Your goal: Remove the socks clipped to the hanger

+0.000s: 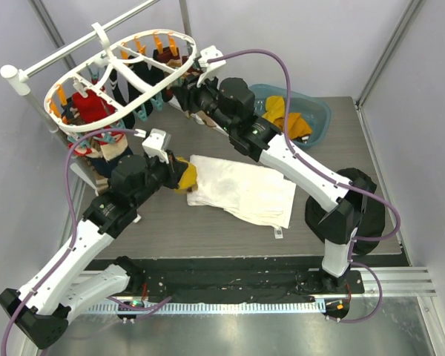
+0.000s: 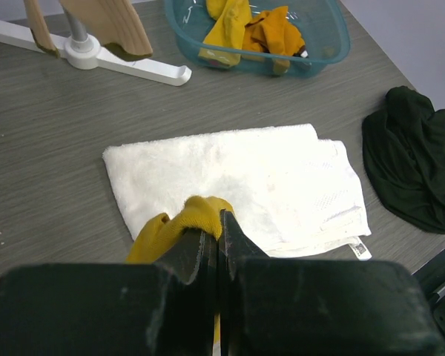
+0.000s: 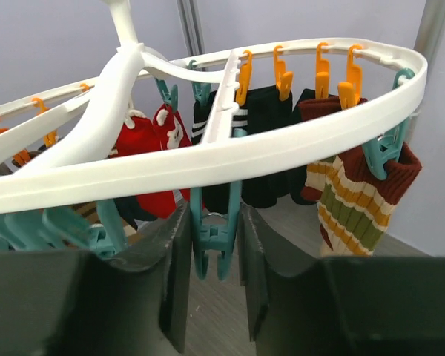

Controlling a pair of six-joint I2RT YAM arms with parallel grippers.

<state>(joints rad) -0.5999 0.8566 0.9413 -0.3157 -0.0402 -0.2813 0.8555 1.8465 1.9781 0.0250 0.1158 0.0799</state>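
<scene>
At the hanger (image 3: 297,141), right tool (image 3: 213,216) upraised

The top camera looks down from above and behind both arms (image 1: 304,167). The left wrist camera, close behind the left gripper (image 2: 221,222), faces the white cloth (image 2: 282,178) ahead; the right wrist camera tilts up past the right gripper (image 3: 215,222) to the hanger (image 3: 297,139). The top view shares both.

- White cloth (image 1: 245,189): you'll find it lying flat mid-table, rumpled, with a small tag at its near corner.
- Teal basin (image 1: 320,111): look right of centre, beyond the cloth.
- Black garment heap (image 2: 415,163): just right of the cloth.
- White pole stand (image 2: 133,68): its foot rests on your grey wood-grain table (image 1: 178,230), far left.
</scene>
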